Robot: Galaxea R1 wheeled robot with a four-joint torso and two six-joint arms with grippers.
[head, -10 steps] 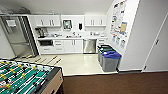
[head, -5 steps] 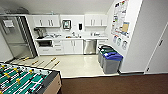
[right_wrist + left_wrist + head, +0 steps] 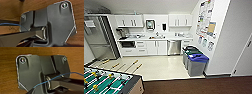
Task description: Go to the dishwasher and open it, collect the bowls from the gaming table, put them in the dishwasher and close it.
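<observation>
Currently the task is at its first stage, as judged from the head view: the dishwasher (image 3: 174, 47) stands closed under the counter (image 3: 156, 39) on the far wall of the kitchenette, well apart from the camera, with its steel front upright between the white cabinet doors (image 3: 156, 47) and a narrow drawer stack. Opening it, collecting the bowls, loading them and closing the door are all left to do. No bowls can be made out.

A football table (image 3: 106, 83) with a green field and rods occupies the near left corner of the head view. Three bins (image 3: 195, 62), one with a blue lid, stand against the right wall, near the dishwasher. A steel fridge (image 3: 99, 41) stands at the left end of the counter.

The head view gives the room layout. The wrist views give none of it; each shows the robot's own dark plate over a brown wood-grain floor (image 3: 8, 78), with a thin blue cable (image 3: 65, 75) crossing. Whether either gripper is wide or narrow cannot be told from these pictures.
</observation>
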